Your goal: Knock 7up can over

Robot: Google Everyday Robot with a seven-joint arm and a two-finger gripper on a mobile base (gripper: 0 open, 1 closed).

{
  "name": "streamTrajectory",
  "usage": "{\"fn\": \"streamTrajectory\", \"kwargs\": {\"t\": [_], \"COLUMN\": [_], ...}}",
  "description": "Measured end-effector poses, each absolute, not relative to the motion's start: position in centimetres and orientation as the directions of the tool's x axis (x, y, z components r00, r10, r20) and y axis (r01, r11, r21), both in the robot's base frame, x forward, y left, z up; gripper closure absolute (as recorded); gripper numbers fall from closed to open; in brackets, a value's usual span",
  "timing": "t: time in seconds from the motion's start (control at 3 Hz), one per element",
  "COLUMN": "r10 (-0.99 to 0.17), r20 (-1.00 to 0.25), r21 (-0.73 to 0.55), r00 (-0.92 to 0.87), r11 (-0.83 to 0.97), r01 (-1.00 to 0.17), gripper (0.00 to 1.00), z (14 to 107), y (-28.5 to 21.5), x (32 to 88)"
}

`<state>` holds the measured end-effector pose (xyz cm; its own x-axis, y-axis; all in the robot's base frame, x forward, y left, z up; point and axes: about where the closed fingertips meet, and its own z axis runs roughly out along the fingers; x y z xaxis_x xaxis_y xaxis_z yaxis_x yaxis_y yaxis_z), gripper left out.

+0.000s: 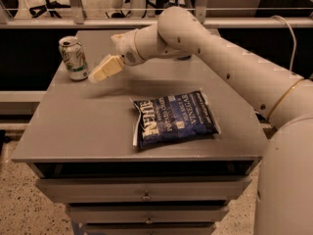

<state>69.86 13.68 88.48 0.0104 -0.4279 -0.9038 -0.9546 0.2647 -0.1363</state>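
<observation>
The grey desk (88,131) fills most of the view, with shallow drawers (142,192) stacked under its top. The robot's pale arm (225,58) reaches in from the right and crosses the back half of the desk toward the left.

A dark blue bag of potato chips (176,119) lies flat near the middle of the desk, a little toward the front edge and well apart from everything else.

The 7up can (73,58) stands upright at the back left corner of the desk, its silver top showing and green markings on its white side.

The pincer (100,71) hangs just above the desk top, pointing down and to the left, its cream tip just beside the lower right of the can. I cannot tell whether they touch. Its two fingers are wide open, with nothing held between them.
</observation>
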Motion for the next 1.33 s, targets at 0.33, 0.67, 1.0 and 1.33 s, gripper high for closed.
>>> {"fn": "streamTrajectory", "kwargs": {"t": [0.33, 0.67, 1.0, 1.33], "r10": [-0.374, -0.334, -0.298, -0.286], "r20": [-0.928, -0.943, -0.954, -0.958], "r21": [-0.117, -0.099, -0.056, -0.035], "r00": [0.009, 0.005, -0.021, -0.035], "r11": [0.269, 0.265, 0.248, 0.237], "r01": [-0.956, -0.959, -0.967, -0.971], "gripper": [0.0, 0.0, 0.02, 0.25], "z": [88.5, 88.3, 87.6, 87.1], "y": [17.5, 20.9, 23.9, 25.2], "x": [71.3, 71.9, 71.7, 71.4]}}
